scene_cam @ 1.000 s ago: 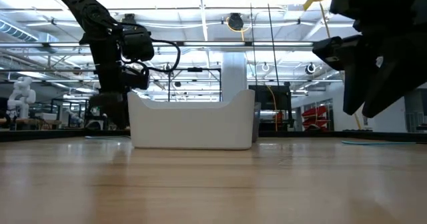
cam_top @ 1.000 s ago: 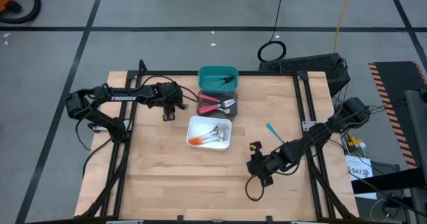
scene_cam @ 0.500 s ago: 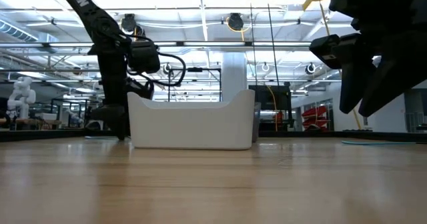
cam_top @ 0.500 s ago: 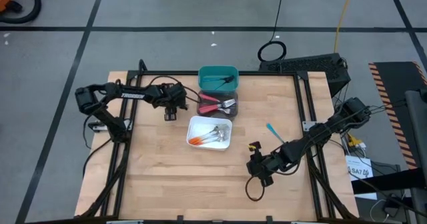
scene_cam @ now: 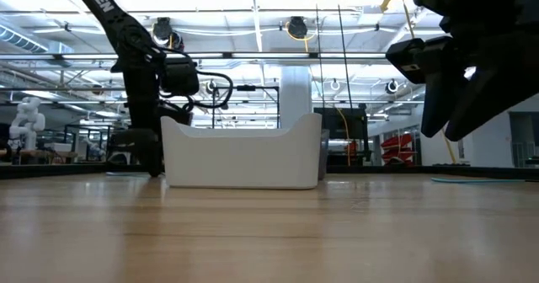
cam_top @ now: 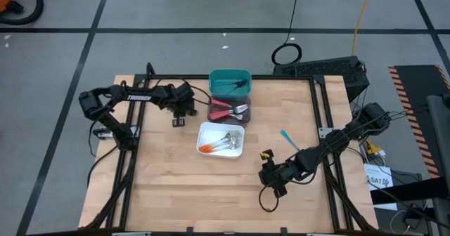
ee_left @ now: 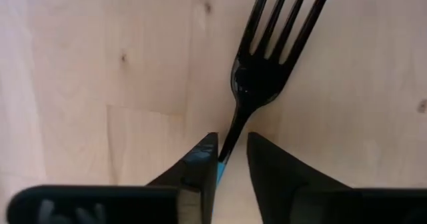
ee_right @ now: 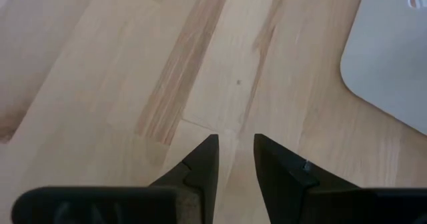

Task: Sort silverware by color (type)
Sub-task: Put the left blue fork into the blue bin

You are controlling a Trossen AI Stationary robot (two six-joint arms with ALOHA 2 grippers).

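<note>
My left gripper [cam_top: 181,114] hangs over the table's far left part, left of the dark bin [cam_top: 213,104], and is closing around a fork [ee_left: 270,47] with a dark head and a blue handle. A second blue-handled fork [cam_top: 288,139] lies flat on the wood toward the right. The teal bin [cam_top: 230,74] holds a dark-headed fork, the dark bin red/pink-handled forks, the white bin [cam_top: 204,132] orange-handled ones. My right gripper [cam_top: 270,173] is part open and empty above bare wood near the table's near right. My left gripper has the fork's blue handle [ee_left: 219,173] between its two fingers, coming from above and pointing down, with the fingers upright to the flat-lying fork. The neck and dark tines stick out beyond the fingertips, over bare wood.
The three bins stand in a row from the far edge toward the table's middle. A black frame rail [cam_top: 320,116] runs along each side of the table. In the right wrist view the white bin's corner [ee_right: 393,64] shows beyond the fingers. Bare wood lies left and near.
My left gripper has come down to the table and closed further around the fork.
</note>
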